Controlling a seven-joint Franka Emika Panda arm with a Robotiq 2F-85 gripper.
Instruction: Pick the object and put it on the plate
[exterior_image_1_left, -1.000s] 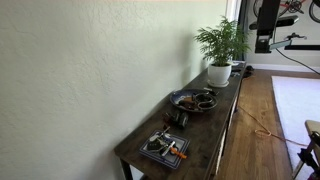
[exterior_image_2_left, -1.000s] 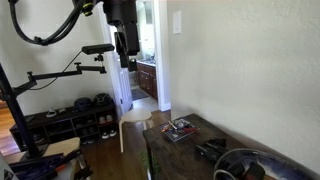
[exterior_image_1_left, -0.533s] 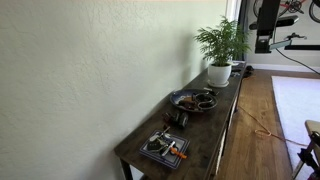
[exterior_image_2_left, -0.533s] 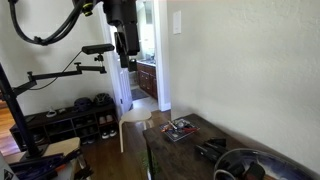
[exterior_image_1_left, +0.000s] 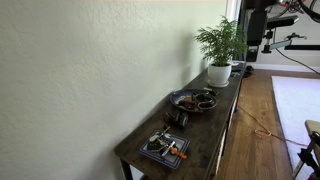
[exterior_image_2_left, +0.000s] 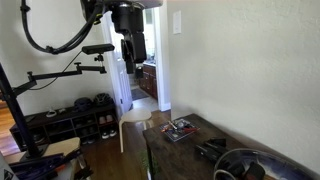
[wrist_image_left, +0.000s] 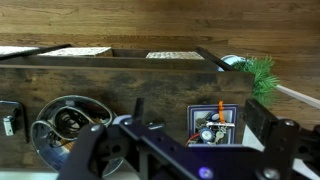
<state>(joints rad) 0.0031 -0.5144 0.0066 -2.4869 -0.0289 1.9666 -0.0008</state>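
Wall-hugging table (exterior_image_1_left: 135, 143) below: gripper (exterior_image_2_left: 132, 62) hangs high, jaws spread and empty, likely scouting. Wrist view shows plate (wrist_image_left: 62, 122) at eight o'clock, tray (wrist_image_left: 212, 125) at four.

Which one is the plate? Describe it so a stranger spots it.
Find the long dark table along the wall. The plate sits midway on it, between the plant and the tray. It is round, dark and shallow; the tray is square, blue and white.

Plate (exterior_image_1_left: 177, 98) between tray (exterior_image_1_left: 150, 152) and plant (exterior_image_1_left: 222, 42)
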